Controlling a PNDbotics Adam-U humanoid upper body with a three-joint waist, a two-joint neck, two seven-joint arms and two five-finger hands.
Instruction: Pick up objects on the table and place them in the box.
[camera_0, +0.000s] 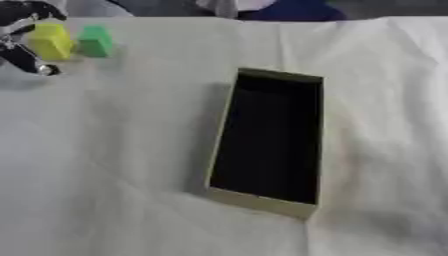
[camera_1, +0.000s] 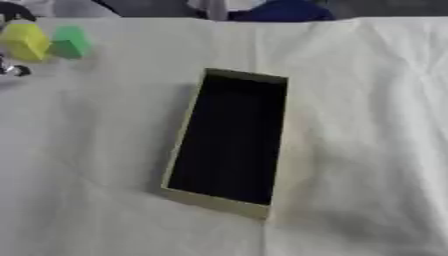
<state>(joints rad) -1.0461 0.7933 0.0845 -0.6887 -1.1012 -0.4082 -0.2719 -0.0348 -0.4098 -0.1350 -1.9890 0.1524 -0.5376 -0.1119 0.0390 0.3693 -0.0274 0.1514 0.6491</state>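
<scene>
Two blocks, yellow block (camera_0: 50, 41) and green block (camera_0: 94, 41), sit at the table's (camera_0: 131, 150) far left corner. Left hand (camera_0: 19, 35) is open beside the yellow one. Next: lift and carry to the empty black-lined cardboard box (camera_0: 262, 201) mid-table.

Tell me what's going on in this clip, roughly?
The left robot hand is at the far left corner of the cloth-covered table, its fingers open beside a yellow block. A green block sits right beside it. The open box lies mid-table with a dark interior and nothing visible inside, so no object seems placed yet. The right robot hand is out of view.
</scene>
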